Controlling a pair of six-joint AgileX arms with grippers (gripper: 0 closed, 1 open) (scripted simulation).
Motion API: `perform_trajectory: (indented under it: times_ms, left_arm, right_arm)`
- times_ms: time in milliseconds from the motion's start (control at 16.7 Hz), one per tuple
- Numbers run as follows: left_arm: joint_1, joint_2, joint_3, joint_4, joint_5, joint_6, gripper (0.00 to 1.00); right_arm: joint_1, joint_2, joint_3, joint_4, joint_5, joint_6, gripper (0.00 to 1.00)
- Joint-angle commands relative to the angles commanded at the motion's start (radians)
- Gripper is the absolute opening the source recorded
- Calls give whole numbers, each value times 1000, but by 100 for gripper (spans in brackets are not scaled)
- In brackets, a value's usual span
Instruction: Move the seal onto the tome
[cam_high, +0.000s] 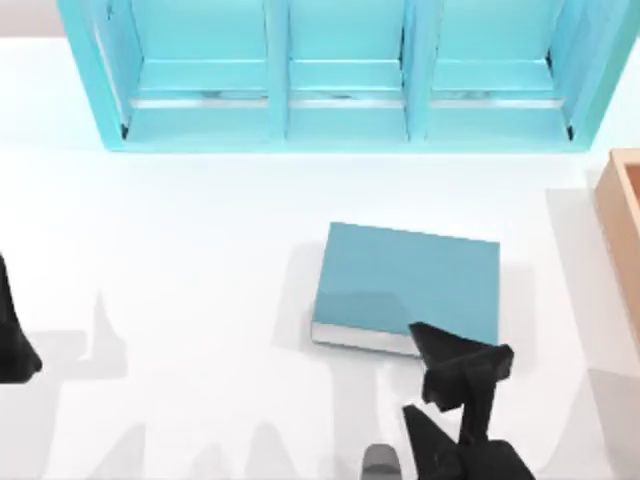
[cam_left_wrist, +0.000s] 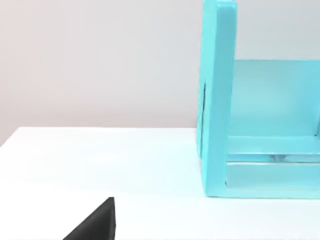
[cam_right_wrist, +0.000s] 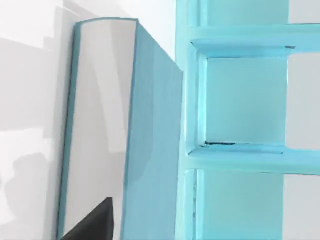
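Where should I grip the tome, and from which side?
The tome lies flat, and its cover is probably too broad for the fingers to span. Come in low from the table's near side, at the white page edge next to the right gripper, and pinch across its thickness.

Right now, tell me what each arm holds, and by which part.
The right holds nothing; for the left, it cannot be told. The right gripper hangs at the book's near edge; the block isn't visible. The left arm sits parked at the table's left.

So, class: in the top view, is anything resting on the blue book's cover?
No: the tome's teal cover lies bare, with the right gripper only at its near edge beside the white pages.
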Motion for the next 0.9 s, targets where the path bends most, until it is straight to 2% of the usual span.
perform_trajectory:
  times_ms: [180,480,720,900]
  left_arm:
    - [0,0,0,0,0,0,100]
    - [0,0,0,0,0,0,100]
    - [0,0,0,0,0,0,100]
    - [0,0,0,0,0,0,100]
  right_arm:
    - [55,-50,-31,-41,54,37,100]
    - [45,-45,-17,-50,46,44,100]
    - [-50,-19,118,-195,-35,142,100]
    - [-202,23,290,-402,-141,256,100]
